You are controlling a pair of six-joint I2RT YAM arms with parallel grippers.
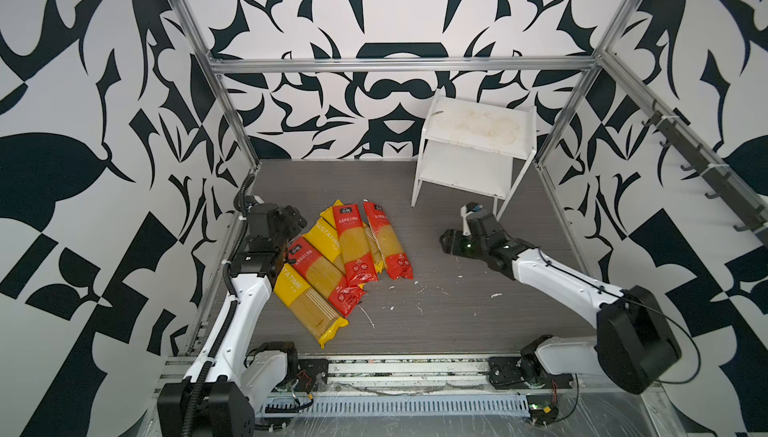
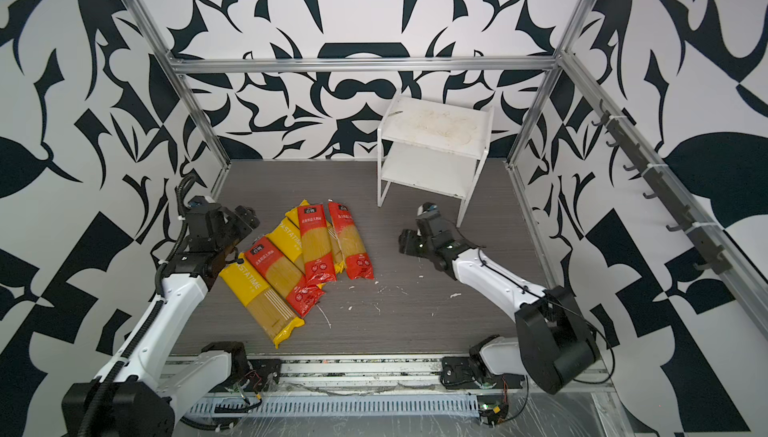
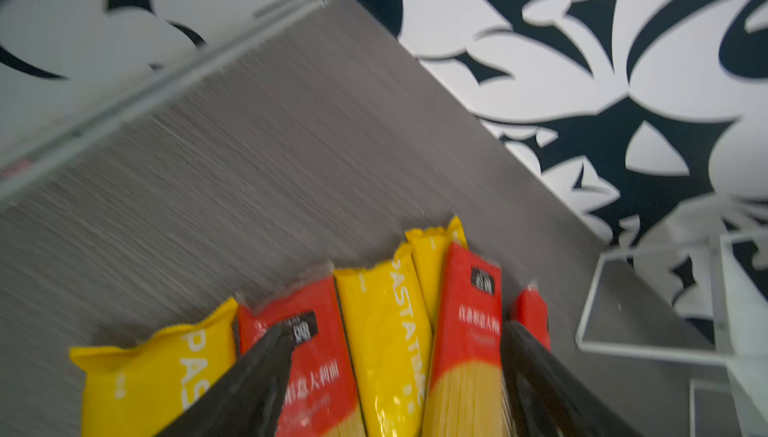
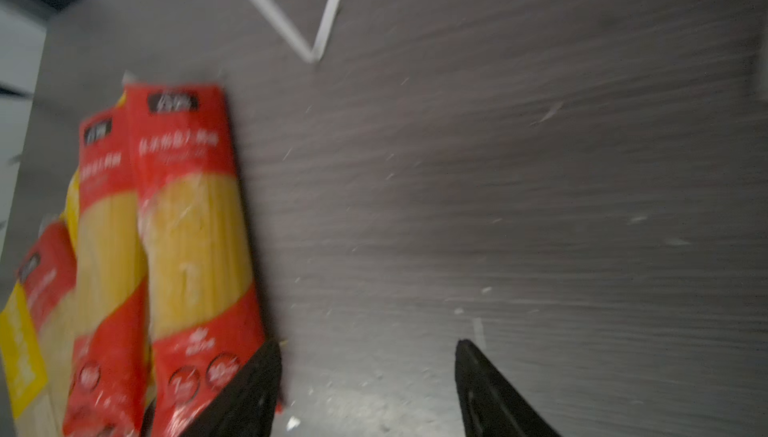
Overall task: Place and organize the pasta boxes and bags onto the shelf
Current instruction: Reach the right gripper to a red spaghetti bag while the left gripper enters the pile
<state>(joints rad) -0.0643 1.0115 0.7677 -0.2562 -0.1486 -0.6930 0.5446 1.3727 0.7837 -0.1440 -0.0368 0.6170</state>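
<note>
- 1 yellow-ended packet lies mostly under the red-ended packets; only its far tip and a sliver show in both top views.
- In the left wrist view, the left gripper fingers and the packets' near ends run off the edge.
- The right wrist view is smeared: packet print is unreadable, and only a leg corner of the shelf shows.
- The white specks on the table are too small to tell.

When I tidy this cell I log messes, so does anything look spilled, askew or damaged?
Yes. White scraps and a thin pale strand litter the table beside the spaghetti packets, which lie in an overlapping, fanned heap. The shelf holds nothing, and its top board is stained.
</note>
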